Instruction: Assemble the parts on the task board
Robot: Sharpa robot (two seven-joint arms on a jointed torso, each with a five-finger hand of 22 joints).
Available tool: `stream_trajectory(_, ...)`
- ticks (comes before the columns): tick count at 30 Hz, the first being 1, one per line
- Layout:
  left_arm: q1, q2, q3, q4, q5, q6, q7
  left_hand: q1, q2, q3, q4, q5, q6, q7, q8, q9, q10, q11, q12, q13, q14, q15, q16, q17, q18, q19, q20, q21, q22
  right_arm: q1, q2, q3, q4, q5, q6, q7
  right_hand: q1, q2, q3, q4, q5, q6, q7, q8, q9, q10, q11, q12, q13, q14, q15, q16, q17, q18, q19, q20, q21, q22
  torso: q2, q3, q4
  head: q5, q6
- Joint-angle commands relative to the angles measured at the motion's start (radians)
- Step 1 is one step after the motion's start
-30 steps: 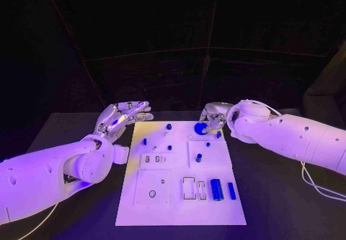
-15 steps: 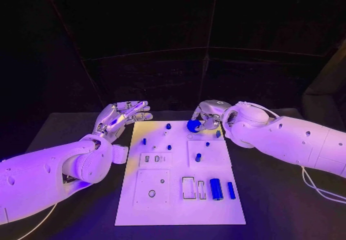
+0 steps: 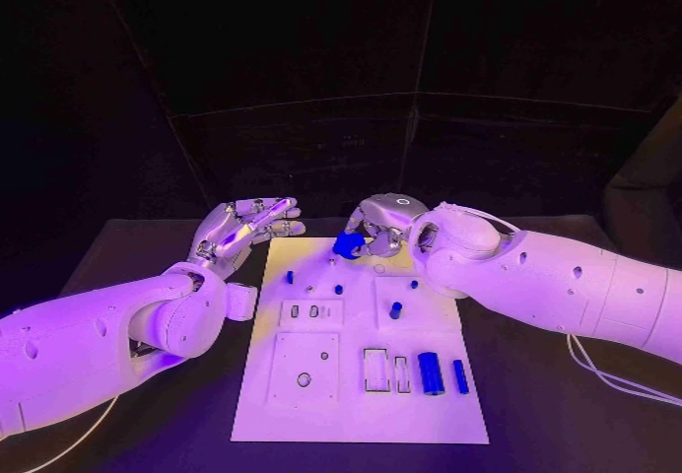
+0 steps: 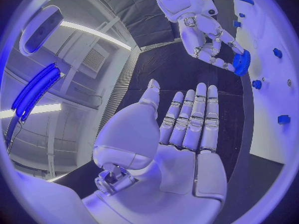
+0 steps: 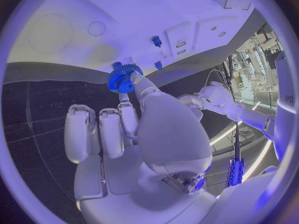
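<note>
My right hand point(image 3: 383, 223) pinches a blue toothed gear point(image 3: 347, 245) between thumb and a finger, above the far edge of the white task board point(image 3: 356, 414). The right wrist view shows the gear point(image 5: 123, 79) at the fingertips of that hand point(image 5: 134, 129), over the board point(image 5: 74, 35). My left hand point(image 3: 250, 225) hovers open and flat beside the board's far left corner, holding nothing. From the left wrist, the flat left hand point(image 4: 184, 129) faces the right hand point(image 4: 209, 42) and gear point(image 4: 241, 62). Small blue pegs point(image 3: 338, 289) stand in the board's far half.
Two blue cylinders point(image 3: 428, 372) lie side by side at the board's near right, next to rectangular slots point(image 3: 375, 370). A short blue peg point(image 3: 395, 309) stands on the raised right block. Black table point(image 3: 128, 266) surrounds the board.
My right hand has carried the gear leftward along the board's far edge, from its right corner toward the middle. The left hand has stayed almost still and open.
</note>
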Motion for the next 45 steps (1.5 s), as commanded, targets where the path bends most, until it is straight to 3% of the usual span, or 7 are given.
stream_trajectory(1,0.002,0.002,0.001,-0.001,-0.004,0.012,0.016,0.011,-0.001,0.000,-0.004,0.004,0.006,0.022,-0.006,-0.001,0.004,-0.001,-0.003,-0.001,0.005,-0.001,-0.006,-0.001,0.007,0.007,0.001,-0.006,-0.001,0.002,0.025,-0.002,-0.015,-0.043,-0.015,-0.010,-0.011,-0.001,0.007,0.000,-0.002,0.056,-0.018,-0.002,0.000,0.003,0.002,-0.008,0.010,0.051,-0.008,0.002,-0.003,-0.016,0.006,0.002,0.005,0.051,0.000,-0.0005,0.0010,0.003,-0.005)
stream_trajectory(5,0.002,0.003,0.001,-0.003,-0.004,0.012,0.016,0.011,-0.001,0.000,-0.004,0.004,0.006,0.022,-0.006,-0.001,0.004,-0.001,-0.003,-0.001,0.005,-0.001,-0.006,-0.001,0.007,0.007,0.001,-0.006,-0.001,-0.001,0.056,-0.004,-0.035,-0.049,0.002,-0.014,-0.014,-0.002,0.009,0.001,-0.003,0.056,-0.017,-0.003,0.000,0.003,0.002,-0.010,0.010,0.051,-0.008,0.001,-0.003,-0.016,0.006,0.002,0.005,0.051,0.001,-0.0003,0.0003,0.006,-0.003)
stream_trajectory(11,0.002,0.004,0.001,-0.004,-0.004,0.011,0.016,0.011,-0.001,0.000,-0.004,0.004,0.006,0.022,-0.006,-0.001,0.004,-0.001,-0.003,-0.001,0.005,-0.001,-0.006,-0.001,0.007,0.007,0.001,-0.006,-0.001,-0.007,0.086,-0.009,-0.061,-0.051,0.030,-0.013,-0.023,-0.007,0.018,0.001,-0.015,0.052,-0.016,-0.009,-0.001,-0.002,0.004,-0.020,0.004,0.050,-0.007,-0.001,-0.008,-0.016,0.006,0.003,0.005,0.050,0.001,0.0004,-0.0027,0.012,-0.009)
stream_trajectory(23,0.004,0.004,0.001,-0.006,-0.004,0.012,0.016,0.011,-0.001,0.000,-0.004,0.004,0.006,0.022,-0.006,-0.001,0.004,-0.001,-0.003,-0.001,0.005,-0.001,-0.006,-0.001,0.007,0.007,0.001,-0.006,-0.001,-0.018,0.108,-0.020,-0.084,-0.061,0.083,-0.040,-0.039,-0.017,0.030,0.000,-0.035,0.047,-0.013,-0.020,-0.002,-0.008,0.006,-0.035,-0.004,0.049,-0.005,-0.005,-0.012,-0.015,0.003,0.004,0.004,0.047,0.001,0.0017,-0.0011,0.013,-0.012)
stream_trajectory(39,0.004,0.006,0.001,-0.009,-0.004,0.011,0.015,0.011,-0.001,0.000,-0.004,0.004,0.006,0.022,-0.006,-0.001,0.004,-0.001,-0.003,-0.001,0.005,-0.001,-0.006,-0.001,0.007,0.007,0.001,-0.006,-0.001,-0.023,0.123,-0.021,-0.103,-0.069,0.040,-0.077,-0.074,-0.045,0.045,0.003,-0.059,-0.017,0.007,-0.059,-0.005,-0.036,0.023,-0.091,-0.040,0.047,0.009,-0.012,-0.020,-0.013,-0.005,0.017,-0.002,0.036,0.000,0.0015,-0.0025,0.015,-0.012)
stream_trajectory(45,0.004,0.006,0.001,-0.009,-0.004,0.011,0.014,0.011,-0.001,0.000,-0.004,0.004,0.006,0.022,-0.006,-0.001,0.004,-0.001,-0.003,-0.001,0.005,-0.001,-0.006,-0.001,0.007,0.007,0.001,-0.006,-0.001,-0.023,0.129,-0.021,-0.108,-0.057,0.051,-0.071,-0.131,-0.063,0.023,0.036,-0.118,-0.073,0.015,-0.064,-0.007,-0.049,0.033,-0.115,-0.055,0.046,0.018,-0.014,-0.021,-0.011,-0.010,0.025,-0.006,0.028,0.001,0.0014,-0.0020,0.014,-0.011)
